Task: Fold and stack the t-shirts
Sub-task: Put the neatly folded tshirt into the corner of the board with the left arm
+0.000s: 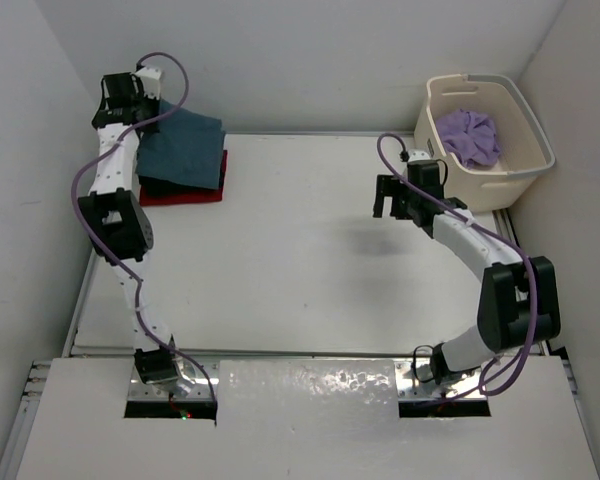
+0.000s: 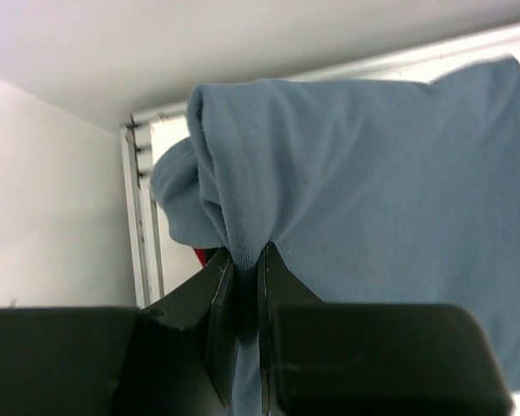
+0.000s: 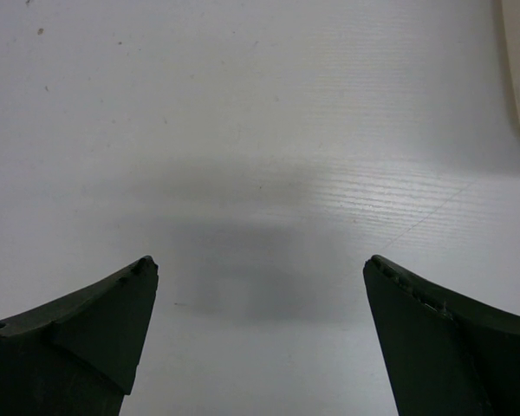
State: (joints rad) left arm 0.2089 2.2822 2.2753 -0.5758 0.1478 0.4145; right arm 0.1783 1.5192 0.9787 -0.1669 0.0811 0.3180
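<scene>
Three t-shirts lay stacked at the far left of the table (image 1: 300,280): the red t-shirt (image 1: 185,198) at the bottom, the black t-shirt (image 1: 162,186) between, the teal-blue t-shirt (image 1: 185,145) on top. The left gripper (image 2: 246,277) stood clamped on a bunched fold of the teal cloth, apparently to draw it square over the pile. The right gripper (image 1: 388,197) hung over bare table, jaws wide apart and empty, likely ready for the fourth garment. That lavender t-shirt (image 1: 468,137) lay crumpled in the cream laundry basket (image 1: 536,132) at far right, unfolded.
</scene>
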